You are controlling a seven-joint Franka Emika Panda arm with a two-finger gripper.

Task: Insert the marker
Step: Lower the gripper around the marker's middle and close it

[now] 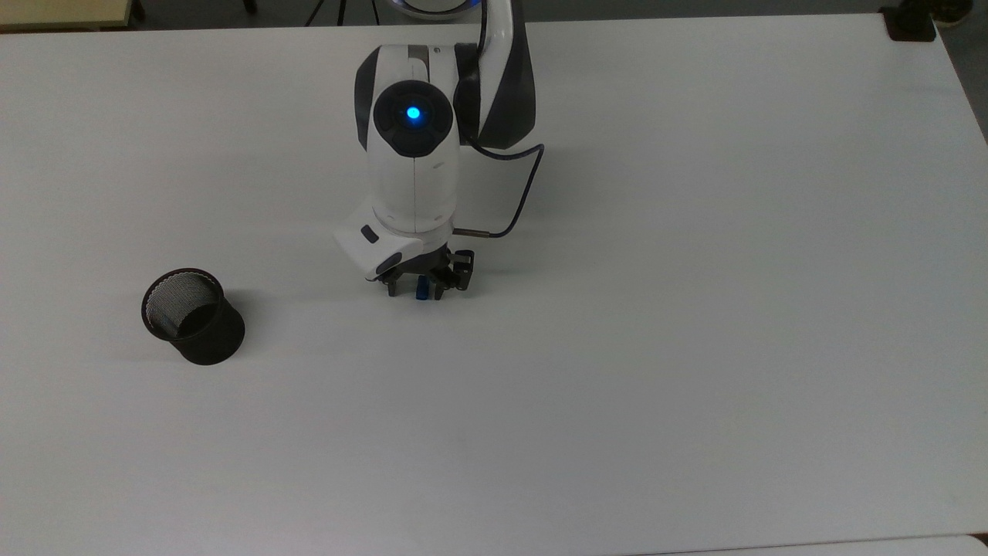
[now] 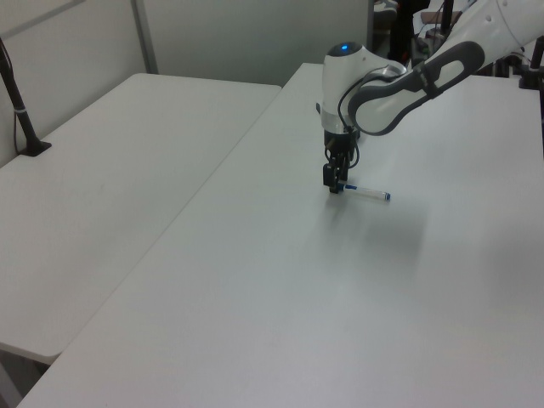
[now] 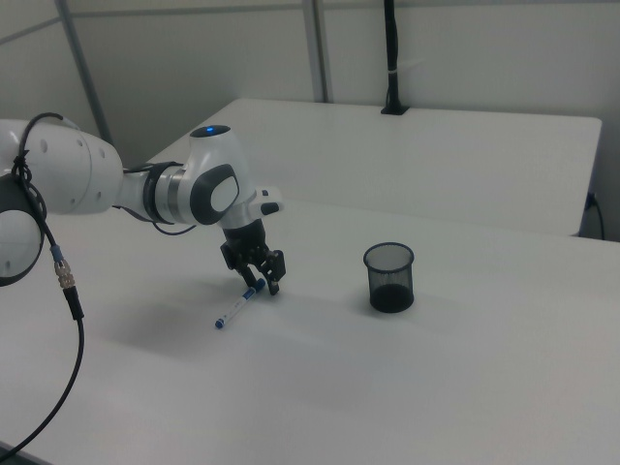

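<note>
The marker (image 2: 369,194) lies flat on the white table (image 1: 695,309), white barrel with a blue cap. In the top view the arm covers all of the marker but the blue cap (image 1: 421,291). My gripper (image 1: 417,293) is low over that capped end, open, with one finger on each side of the cap. In the right view the gripper (image 3: 262,285) stands at the upper end of the marker (image 3: 235,309). In the left view the gripper (image 2: 336,186) is at the marker's left end. The black mesh cup (image 1: 193,316) stands upright, well off to the top view's left.
A black cable (image 1: 517,208) loops off the wrist. A second white table (image 2: 102,187) adjoins in the left view, with a black clamped post (image 2: 21,115) on it. A dark object (image 1: 911,23) sits at the top view's upper right corner.
</note>
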